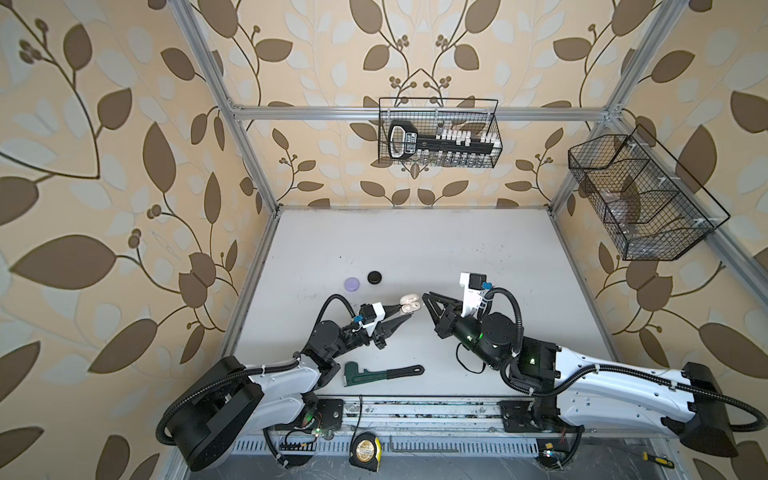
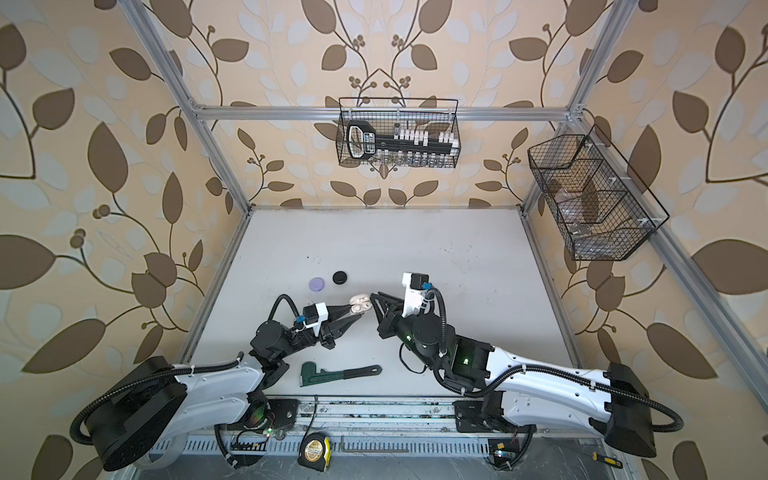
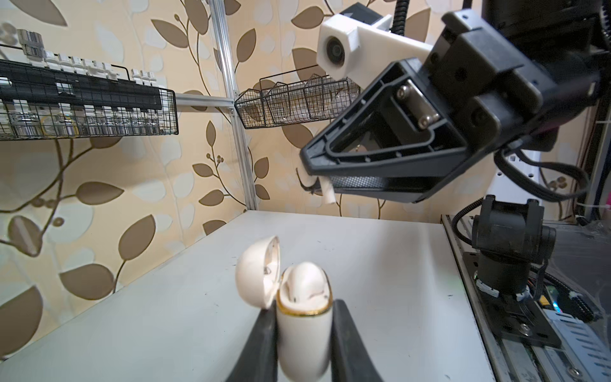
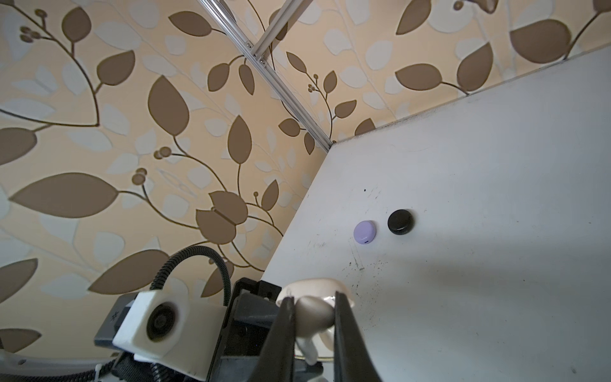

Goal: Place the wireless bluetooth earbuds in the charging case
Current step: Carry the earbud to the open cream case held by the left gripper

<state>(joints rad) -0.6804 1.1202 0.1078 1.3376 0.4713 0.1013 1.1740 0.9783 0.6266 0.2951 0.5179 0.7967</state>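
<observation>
Two grippers meet: the left gripper (image 3: 304, 311) is clamped on the body of a white case (image 3: 302, 334) with its lid open. The right gripper (image 4: 314, 299), just beside that case, pinches a white earbud (image 4: 314, 314). Behind the white case lie a lilac case (image 1: 352, 284) and a black case (image 1: 375, 277).

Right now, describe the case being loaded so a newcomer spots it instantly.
Look midway across the white table. There, the cream case is clamped between the fingers of the left gripper. Unlike the closed lilac case and black case behind it, its lid is open.
</observation>
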